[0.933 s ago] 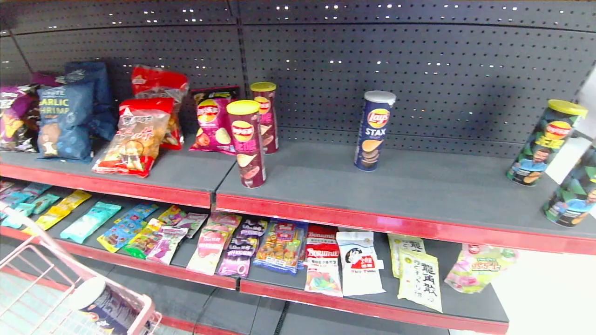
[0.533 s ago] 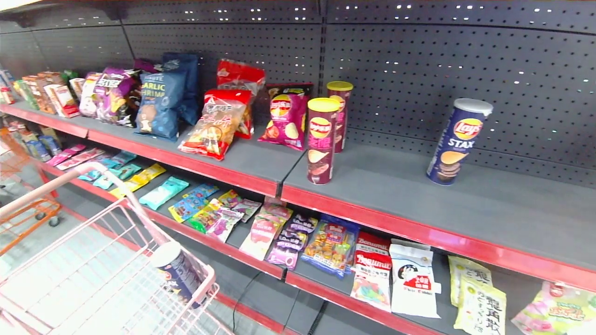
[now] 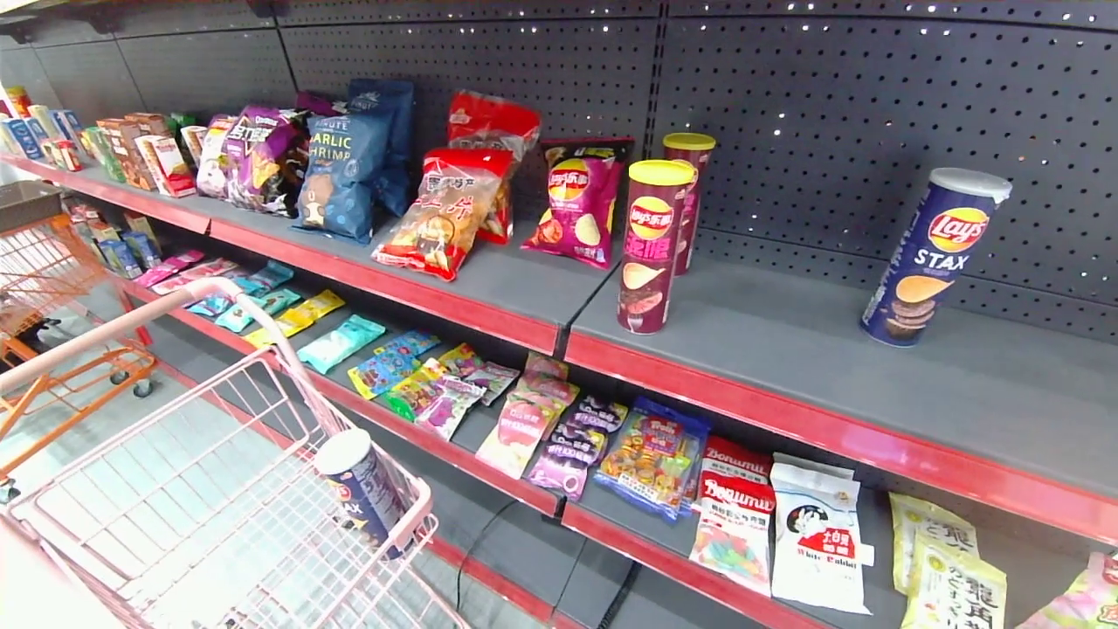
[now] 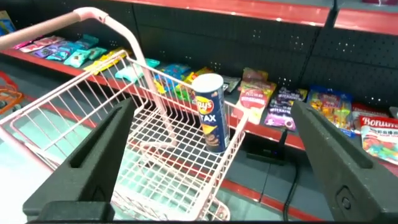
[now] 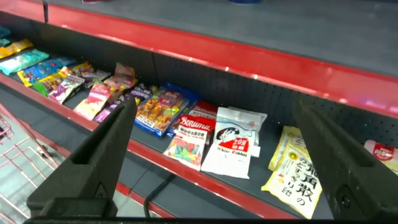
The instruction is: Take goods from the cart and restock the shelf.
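Observation:
A pink wire cart [image 3: 148,428] stands at the lower left, in front of the shelf. A blue chip can [image 3: 362,489] with a white lid leans in the cart's near corner by the shelf. My left gripper [image 4: 212,107] hangs open above the cart [image 4: 168,134], and the blue can [image 4: 210,118] shows between its fingers, farther off. A matching blue can [image 3: 930,258] stands upright on the grey upper shelf [image 3: 786,349], right of two maroon cans [image 3: 651,249]. My right gripper [image 5: 214,107] is open and holds nothing, in front of the lower shelf [image 5: 205,171].
Chip bags [image 3: 445,218] and boxes fill the upper shelf's left part. Candy bags [image 3: 651,459] lie in rows on the lower shelf. An orange cart [image 3: 52,279] stands at the far left. Bare shelf board lies between the maroon cans and the blue can.
The head camera has swung left, so the pink cart and its can show more fully and the green cans at the right have left the picture. Nothing on the shelf moved.

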You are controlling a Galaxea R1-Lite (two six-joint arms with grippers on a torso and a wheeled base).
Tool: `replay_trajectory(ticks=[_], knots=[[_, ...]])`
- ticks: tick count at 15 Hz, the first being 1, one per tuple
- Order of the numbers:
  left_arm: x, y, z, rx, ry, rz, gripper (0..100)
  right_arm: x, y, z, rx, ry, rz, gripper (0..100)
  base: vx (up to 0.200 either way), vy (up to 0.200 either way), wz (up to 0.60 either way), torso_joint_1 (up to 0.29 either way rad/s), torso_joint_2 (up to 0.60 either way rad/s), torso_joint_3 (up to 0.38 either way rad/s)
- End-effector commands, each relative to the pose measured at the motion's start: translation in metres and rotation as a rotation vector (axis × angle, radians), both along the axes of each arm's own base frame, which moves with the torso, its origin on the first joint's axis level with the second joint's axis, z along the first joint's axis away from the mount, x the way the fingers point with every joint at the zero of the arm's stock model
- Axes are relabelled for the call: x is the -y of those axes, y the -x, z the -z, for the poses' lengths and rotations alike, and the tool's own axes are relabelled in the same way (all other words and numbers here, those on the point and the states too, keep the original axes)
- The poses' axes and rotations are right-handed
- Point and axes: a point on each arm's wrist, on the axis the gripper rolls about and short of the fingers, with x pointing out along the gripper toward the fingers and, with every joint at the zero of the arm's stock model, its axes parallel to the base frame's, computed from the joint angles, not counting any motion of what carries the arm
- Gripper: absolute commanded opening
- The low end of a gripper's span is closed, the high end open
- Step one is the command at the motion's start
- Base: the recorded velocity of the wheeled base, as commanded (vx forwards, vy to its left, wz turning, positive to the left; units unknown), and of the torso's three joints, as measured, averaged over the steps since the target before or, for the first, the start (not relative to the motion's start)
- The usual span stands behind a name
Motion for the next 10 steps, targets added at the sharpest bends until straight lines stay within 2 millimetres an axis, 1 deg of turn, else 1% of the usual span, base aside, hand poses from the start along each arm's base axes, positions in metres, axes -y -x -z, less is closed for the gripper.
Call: replay_trajectory(ticks=[1,6,10], knots=[[0.0000,0.0000,0.0000,0.000,0.001,-0.001,100,0.0000,-0.0001,0.0001,-0.001,0.000,-0.001,100,0.000,0.000,0.00,-0.159,0.37,0.217],[0.0000,0.0000,0.0000,0.000,0.001,0.000,100,0.0000,-0.0001,0.0001,-0.001,0.000,-0.001,100,0.000,0.000,0.00,-0.158,0.40,0.237],[0.0000,0.0000,0.0000,0.000,-0.001,0.000,100,0.0000,-0.0001,0.0001,-0.001,0.000,-0.001,100,0.000,0.000,0.00,-0.195,0.53,0.327]])
